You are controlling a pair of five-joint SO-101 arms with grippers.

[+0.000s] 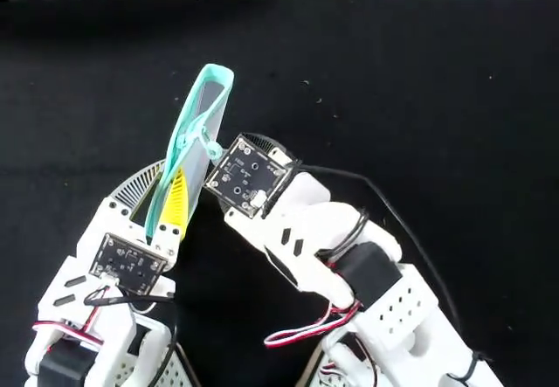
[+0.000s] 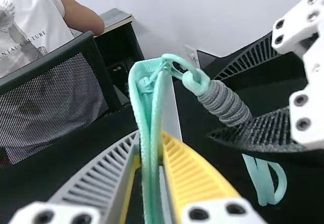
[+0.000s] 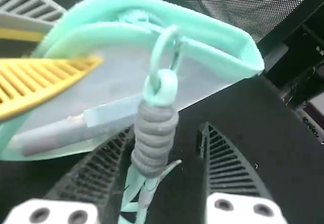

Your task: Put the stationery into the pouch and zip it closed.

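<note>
The mint-green pouch (image 1: 197,120) stands tilted on edge above the black table, its zipper edge facing up. My left gripper (image 1: 162,196) is shut on its lower end, with the yellow finger (image 2: 192,178) and the grey finger (image 2: 101,183) pressing the pouch (image 2: 152,133) between them. Through the pouch's translucent side (image 3: 202,67) a grey pen-like item (image 3: 66,128) shows inside. A grey coiled pull cord (image 3: 154,143) hangs from the zipper ring. My right gripper (image 3: 167,153) is open, and the cord (image 2: 223,102) lies between its black ribbed fingers (image 3: 228,158).
Black cloth covers the table (image 1: 419,81), with free room at the far side and on the right. Both arms' white bodies crowd the near edge. Behind the table stands a black mesh chair (image 2: 50,102).
</note>
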